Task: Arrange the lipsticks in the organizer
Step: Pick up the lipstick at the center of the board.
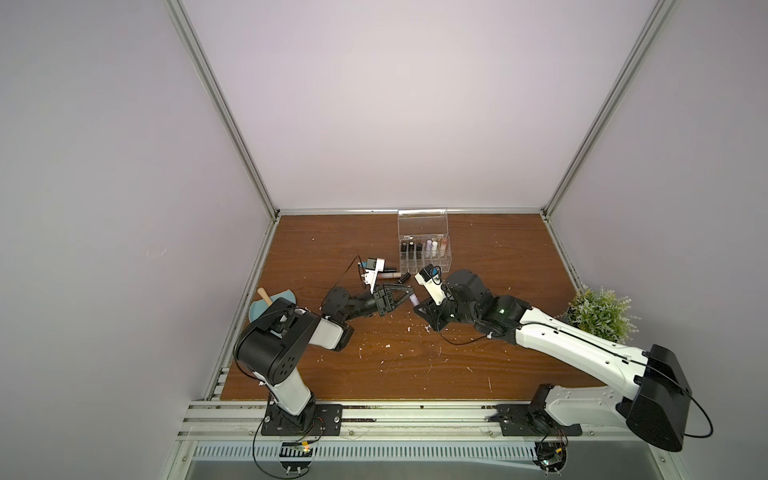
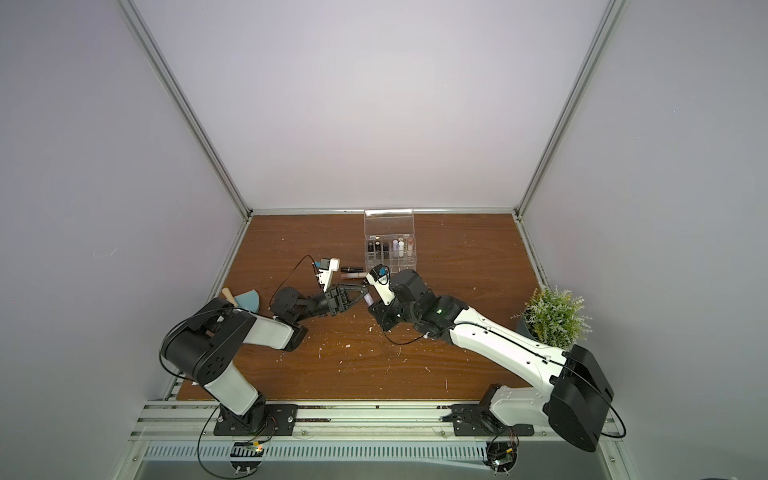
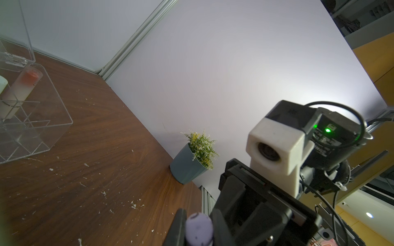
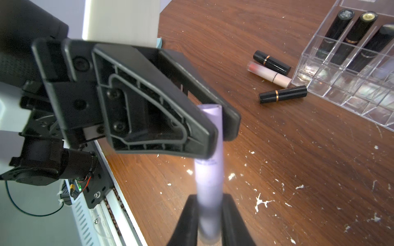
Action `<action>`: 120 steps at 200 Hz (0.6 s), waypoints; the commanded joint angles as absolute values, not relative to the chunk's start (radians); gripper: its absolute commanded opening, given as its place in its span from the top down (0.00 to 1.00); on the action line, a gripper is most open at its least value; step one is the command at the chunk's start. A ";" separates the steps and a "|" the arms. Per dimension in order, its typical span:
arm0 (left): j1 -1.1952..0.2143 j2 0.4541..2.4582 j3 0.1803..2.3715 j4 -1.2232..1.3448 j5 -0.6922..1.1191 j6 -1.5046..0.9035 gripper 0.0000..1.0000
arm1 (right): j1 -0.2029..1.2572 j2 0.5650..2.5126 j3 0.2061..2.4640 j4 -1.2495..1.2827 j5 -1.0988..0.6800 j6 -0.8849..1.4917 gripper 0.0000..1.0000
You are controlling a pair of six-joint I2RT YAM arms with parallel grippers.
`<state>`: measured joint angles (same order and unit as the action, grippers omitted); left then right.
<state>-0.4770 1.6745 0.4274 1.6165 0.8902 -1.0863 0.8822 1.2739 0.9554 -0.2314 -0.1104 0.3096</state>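
pale lilac walls box in a brown wooden table (image 1: 457, 374) flecked with white scraps. at its left edge a teal dustpan (image 1: 286, 300) with a wooden handle lies partly under the left arm. next along, three loose lipsticks (image 4: 269, 74) lie flat on the table just beside the organizer's front: two black with gold bands and a peach-pink one between them. they are plain in the right wrist view, but small and half hidden in both top views.

the left tool (image 1: 408, 296) reaches toward the middle. from above i can only see its tip meeting a lilac lipstick (image 1: 414, 300). the right wrist view shows its fingers pressed shut on the far end of that tube, held above the table. the right tool (image 4: 210, 204) is clamped on the near end of the same tube. the left wrist view adds the tube's rounded lilac end between dark fingers.

beyond them stands the clear organizer (image 1: 415, 262), its lid (image 1: 422, 222) upright, with a row of standing lipsticks (image 1: 419, 248) in the back compartments. the nearer compartments look bare. a potted plant (image 1: 600, 313) sits at the right edge.
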 commanded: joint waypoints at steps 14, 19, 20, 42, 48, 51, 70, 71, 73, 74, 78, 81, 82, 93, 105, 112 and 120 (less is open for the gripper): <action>-0.483 1.653 0.456 1.710 0.918 -1.043 0.89 | 0.875 1.275 1.015 -0.234 -0.088 0.304 0.80; -0.482 1.650 0.466 1.687 0.921 -1.034 0.89 | 0.874 1.273 1.018 -0.238 -0.083 0.305 0.72; -0.482 1.650 0.468 1.682 0.921 -1.032 0.89 | 0.874 1.273 1.020 -0.239 -0.082 0.305 0.70; -0.461 1.599 0.538 1.454 0.918 -0.909 0.89 | 0.870 1.242 1.035 -0.244 -0.051 0.309 0.37; -0.458 1.576 0.564 1.345 0.903 -0.845 0.89 | 0.868 1.226 1.037 -0.244 -0.036 0.311 0.30; -0.457 1.563 0.576 1.290 0.896 -0.807 0.89 | 0.867 1.219 1.038 -0.244 -0.027 0.314 0.28; -0.457 1.517 0.664 1.031 0.835 -0.637 0.89 | 0.855 1.150 1.028 -0.232 0.029 0.324 0.21; -0.457 1.517 0.669 1.020 0.833 -0.631 0.89 | 0.855 1.145 1.027 -0.230 0.032 0.325 0.21; -0.456 1.516 0.677 1.003 0.827 -0.619 0.89 | 0.852 1.138 1.024 -0.227 0.039 0.326 0.21; -0.457 1.515 0.682 0.994 0.824 -0.612 0.89 | 0.852 1.133 1.023 -0.226 0.044 0.327 0.21; -0.457 1.515 0.702 0.958 0.813 -0.588 0.89 | 0.849 1.116 1.016 -0.219 0.059 0.331 0.21; -0.457 1.515 0.715 0.930 0.803 -0.571 0.89 | 0.846 1.102 1.010 -0.213 0.066 0.333 0.21; -0.456 1.516 0.721 0.921 0.799 -0.564 0.89 | 0.846 1.098 1.009 -0.212 0.070 0.335 0.21; -0.458 1.524 0.777 0.808 0.743 -0.491 0.89 | 0.837 1.052 0.986 -0.193 0.103 0.344 0.21; -0.472 1.531 0.839 0.666 0.652 -0.385 0.89 | 0.826 0.994 0.953 -0.170 0.138 0.357 0.21; -0.480 1.537 0.870 0.598 0.588 -0.327 0.89 | 0.819 0.963 0.933 -0.153 0.153 0.364 0.20; -0.488 1.551 0.898 0.550 0.513 -0.280 0.88 | 0.813 0.921 0.910 -0.136 0.175 0.373 0.21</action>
